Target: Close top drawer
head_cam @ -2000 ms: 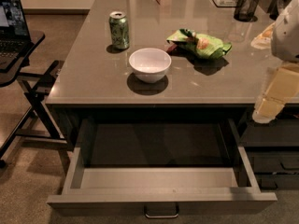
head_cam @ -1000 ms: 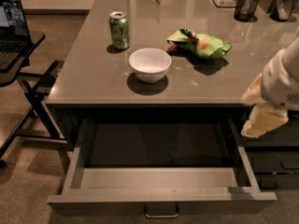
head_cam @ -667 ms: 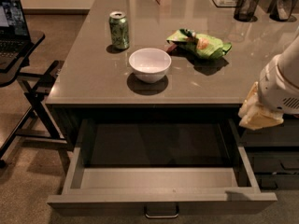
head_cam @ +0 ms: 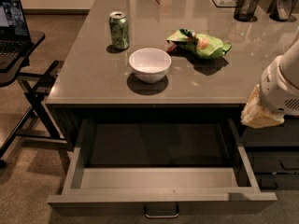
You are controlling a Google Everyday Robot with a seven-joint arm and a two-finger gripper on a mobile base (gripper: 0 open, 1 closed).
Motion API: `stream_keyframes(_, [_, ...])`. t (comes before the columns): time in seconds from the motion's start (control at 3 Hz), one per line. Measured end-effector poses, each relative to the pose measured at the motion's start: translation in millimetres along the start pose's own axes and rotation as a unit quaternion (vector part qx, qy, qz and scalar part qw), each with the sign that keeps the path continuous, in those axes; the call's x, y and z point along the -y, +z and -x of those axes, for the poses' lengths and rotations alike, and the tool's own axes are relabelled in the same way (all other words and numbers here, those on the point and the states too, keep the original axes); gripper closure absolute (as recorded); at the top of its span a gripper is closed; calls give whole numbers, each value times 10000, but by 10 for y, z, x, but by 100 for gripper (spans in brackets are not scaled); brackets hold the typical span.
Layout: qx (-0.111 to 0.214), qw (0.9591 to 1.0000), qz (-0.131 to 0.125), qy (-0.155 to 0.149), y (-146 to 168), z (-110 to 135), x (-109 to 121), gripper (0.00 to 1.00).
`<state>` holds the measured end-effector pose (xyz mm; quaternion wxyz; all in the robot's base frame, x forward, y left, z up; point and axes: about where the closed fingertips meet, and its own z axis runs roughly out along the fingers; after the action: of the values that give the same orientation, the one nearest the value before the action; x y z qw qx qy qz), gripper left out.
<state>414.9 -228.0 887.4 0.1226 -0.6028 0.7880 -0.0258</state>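
The top drawer is pulled far out from under the grey counter. Its dark flat front faces me at the bottom of the view, with a small metal loop handle at its centre. Its pale grey inner walls and floor show, and it looks empty. My gripper, pale yellow below the white arm, hangs at the right, just past the counter's front edge and above the drawer's right side wall. It touches nothing I can see.
On the counter stand a white bowl, a green can, a green snack bag and two black mesh cups. A laptop on a black stand is at the left. Narrower dark drawers lie under my gripper.
My arm and gripper have come down and leftward from the right edge of the view to the counter's front edge. The drawer has not moved.
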Motion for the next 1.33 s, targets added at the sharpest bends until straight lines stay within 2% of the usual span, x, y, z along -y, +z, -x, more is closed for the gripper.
stream_keyframes(0.33, [-75, 9999, 114, -50, 203, -156, -198, 100])
stream_keyframes(1.0, [-166, 9985, 459, -234, 633, -762, -1006, 100])
stream_keyframes(1.33, [-166, 9962, 599, -606, 722, -911, -1387, 100])
